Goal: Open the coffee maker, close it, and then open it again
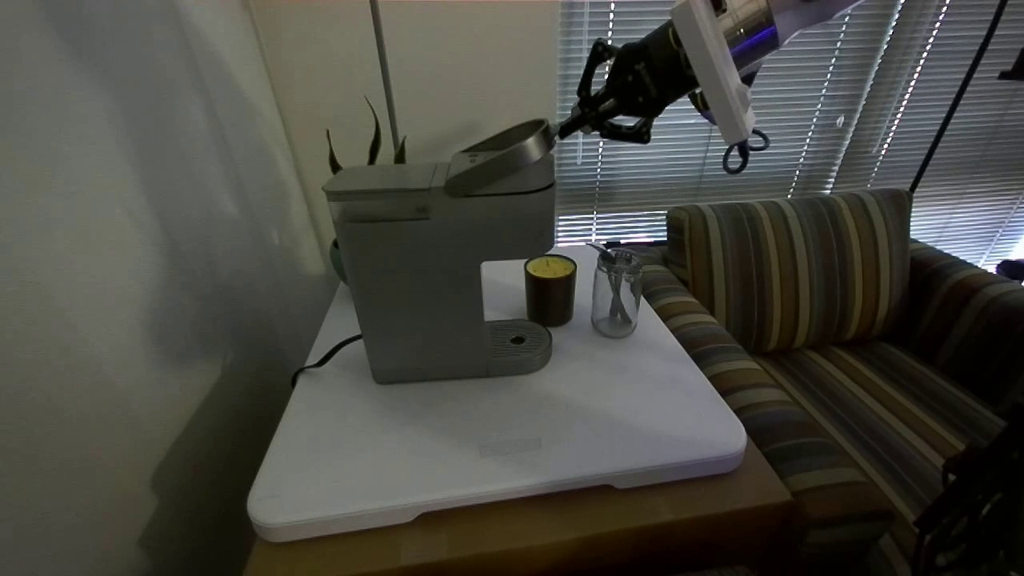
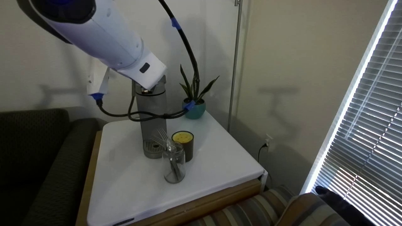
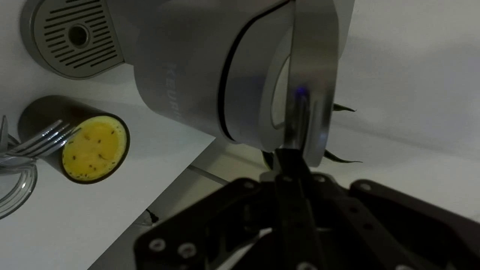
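1. Your gripper [image 1: 570, 126]: jaws pressed together, tips at the raised front rim of the lid [image 3: 313, 75]; contact unclear.
2. Your arm [image 2: 119, 40] slants down from above, hiding the gripper in an exterior view.
3. Coffee maker [image 1: 424, 288] near the desk's [image 1: 384, 464] wall-side edge; reads "KEUR", rest fades.
4. Glass jar [image 3: 32, 180] cut off in your wrist view.

Upper left in an exterior view, the arm [image 2: 116, 44] is smooth white with a dark cap [image 2: 69, 12]; its black cable [image 2: 187, 47] wears blue tape [image 2: 176, 23]. Low in the wrist view, the black pincer [image 3: 291, 157] shows silvery screws [image 3: 186, 250].
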Controlling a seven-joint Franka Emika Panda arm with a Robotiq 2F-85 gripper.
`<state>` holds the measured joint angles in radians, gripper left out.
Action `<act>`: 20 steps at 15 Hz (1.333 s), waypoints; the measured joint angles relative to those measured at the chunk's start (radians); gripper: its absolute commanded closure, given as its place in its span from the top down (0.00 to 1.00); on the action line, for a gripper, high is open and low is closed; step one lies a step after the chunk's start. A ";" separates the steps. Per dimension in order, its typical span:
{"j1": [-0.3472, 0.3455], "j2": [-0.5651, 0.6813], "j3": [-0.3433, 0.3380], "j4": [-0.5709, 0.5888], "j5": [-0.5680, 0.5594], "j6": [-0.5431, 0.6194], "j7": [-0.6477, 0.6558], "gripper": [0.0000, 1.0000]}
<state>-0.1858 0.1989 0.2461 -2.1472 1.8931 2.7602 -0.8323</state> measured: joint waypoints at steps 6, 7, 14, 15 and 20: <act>0.002 -0.015 0.000 0.004 0.026 -0.010 -0.036 0.00; 0.003 -0.016 0.000 0.006 0.026 -0.011 -0.039 0.00; 0.005 -0.024 0.001 0.016 0.026 -0.016 -0.055 0.00; 0.005 -0.024 0.001 0.018 0.026 -0.017 -0.058 0.00; 0.006 -0.025 0.005 0.045 0.017 -0.021 -0.062 0.00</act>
<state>-0.1794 0.1740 0.2515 -2.1019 1.9104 2.7396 -0.8942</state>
